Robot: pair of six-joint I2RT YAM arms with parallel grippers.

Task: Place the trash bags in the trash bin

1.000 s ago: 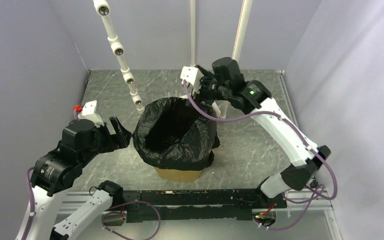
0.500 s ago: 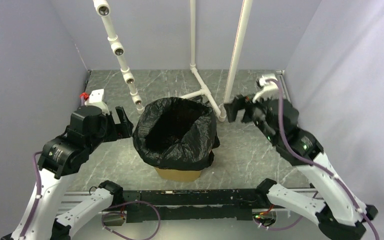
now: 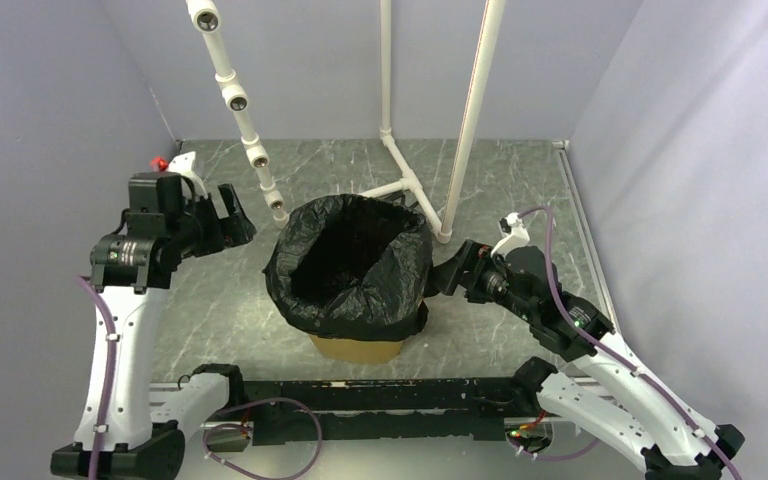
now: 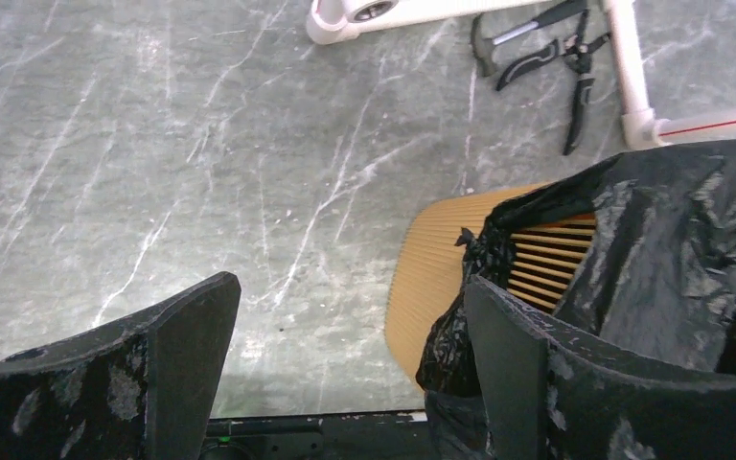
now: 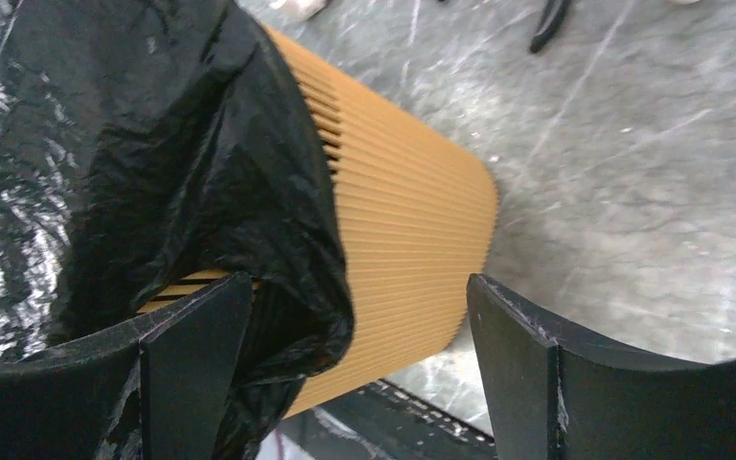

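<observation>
Trash bin (image 3: 360,349) mostly under trash bag (image 3: 362,314)

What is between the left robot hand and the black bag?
Just a strip of grey table and the lower end of a white pipe, seen from the top camera. The left gripper is open and apart from the trash bag.

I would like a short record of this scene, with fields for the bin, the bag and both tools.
bin: trash bin, yellow-orange, upright
bag: black trash bag, lining the bin, edge folded over its rim
left tool: open, empty, at the bin's left side
right tool: open, empty, at the bin's right side
</observation>
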